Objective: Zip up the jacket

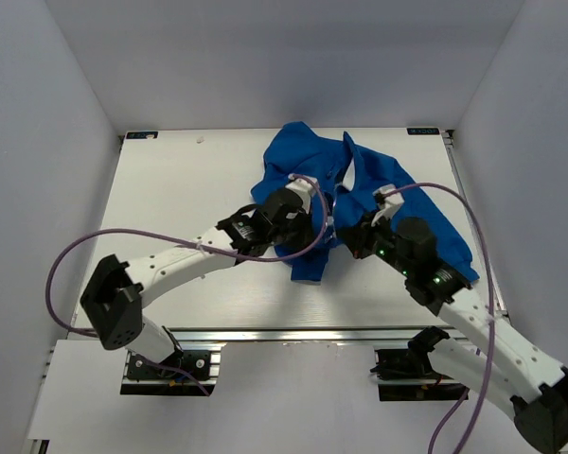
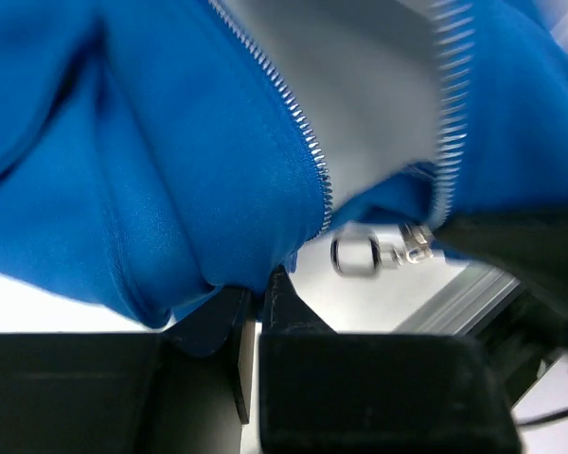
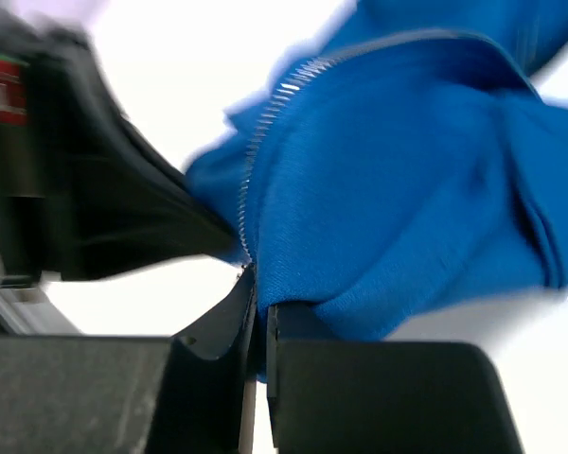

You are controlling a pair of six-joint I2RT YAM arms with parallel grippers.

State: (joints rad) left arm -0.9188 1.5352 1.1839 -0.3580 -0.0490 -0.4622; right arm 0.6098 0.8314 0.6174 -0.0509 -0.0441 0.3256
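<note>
**Even light, soft wrist cams**

Top view: bright, diffuse, cool-white light. Tabletop [image 1: 170,180] nearly blown out; shadows faint and soft. Sharp overall, walls [image 1: 47,142] splay toward the frame edges. Left wrist: jacket [image 2: 170,189] folds out of focus, zipper teeth [image 2: 303,142] crisp mid-frame, smeared at far right. Right wrist: left side motion-blurred, fleece weave sharp just above the fingers [image 3: 222,317]. Left end effector [image 2: 257,298] and right end effector [image 3: 260,307] render flat black, little surface detail.
</note>
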